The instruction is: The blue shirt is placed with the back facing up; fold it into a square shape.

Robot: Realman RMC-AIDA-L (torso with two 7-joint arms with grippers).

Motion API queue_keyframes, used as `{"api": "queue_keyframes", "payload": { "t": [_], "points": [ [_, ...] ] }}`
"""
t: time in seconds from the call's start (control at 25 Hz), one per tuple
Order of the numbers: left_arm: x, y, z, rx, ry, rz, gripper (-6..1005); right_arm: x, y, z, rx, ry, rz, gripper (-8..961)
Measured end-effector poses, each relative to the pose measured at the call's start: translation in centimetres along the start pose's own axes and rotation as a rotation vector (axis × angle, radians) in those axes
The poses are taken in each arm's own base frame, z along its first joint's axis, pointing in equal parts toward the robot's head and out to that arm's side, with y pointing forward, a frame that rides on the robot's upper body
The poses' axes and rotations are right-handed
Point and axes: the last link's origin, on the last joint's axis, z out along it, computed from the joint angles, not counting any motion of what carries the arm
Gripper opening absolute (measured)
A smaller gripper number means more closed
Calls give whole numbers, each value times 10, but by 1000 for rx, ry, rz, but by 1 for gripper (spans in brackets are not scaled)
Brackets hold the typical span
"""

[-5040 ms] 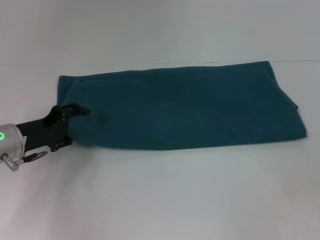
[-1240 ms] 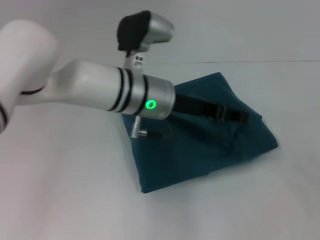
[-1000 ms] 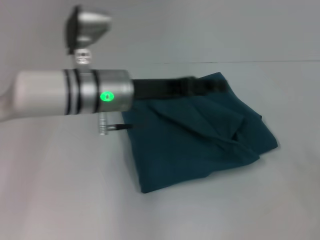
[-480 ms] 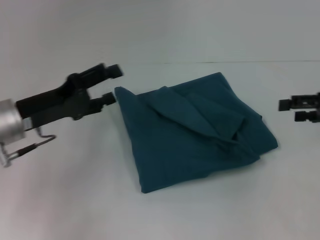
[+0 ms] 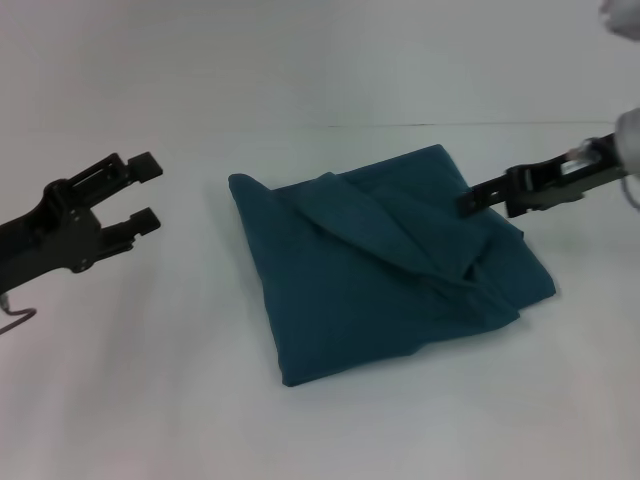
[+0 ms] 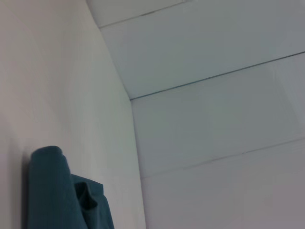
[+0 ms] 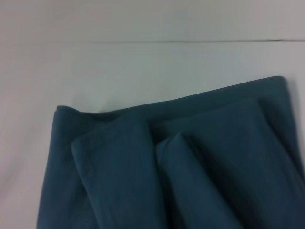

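Note:
The blue shirt (image 5: 385,265) lies folded into a rough, slightly skewed square at the middle of the white table, with a loose flap and creases on top. My left gripper (image 5: 147,192) hovers to the left of it, open and empty, a clear gap away from the cloth. My right gripper (image 5: 470,203) reaches in from the right, its tip over the shirt's far right edge. The right wrist view shows the shirt's layered folds (image 7: 181,167) close up. In the left wrist view a corner of the shirt (image 6: 52,191) shows.
The white table (image 5: 150,400) spreads on all sides of the shirt, with a pale wall behind. Nothing else stands on it.
The shirt's left half has been folded over to the right. My left arm then pulled back to the left, open. My right gripper came in from the right edge to the shirt.

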Motion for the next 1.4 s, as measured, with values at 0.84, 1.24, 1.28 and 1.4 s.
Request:
{"api": "queue_keyframes", "payload": {
  "t": [0.84, 1.24, 1.28, 1.4],
  "points": [
    [-2, -6, 1, 18, 11, 2, 939, 18, 2, 42, 71, -36, -19, 814],
    [-1, -7, 1, 27, 23, -1, 939, 22, 7, 53, 58, -36, -29, 809],
    [-1, -7, 1, 26, 23, -1, 939, 24, 8, 54, 58, -31, -28, 808],
    [-1, -7, 1, 27, 26, -2, 939, 27, 7, 56, 56, -21, -15, 806]
  ]
}}
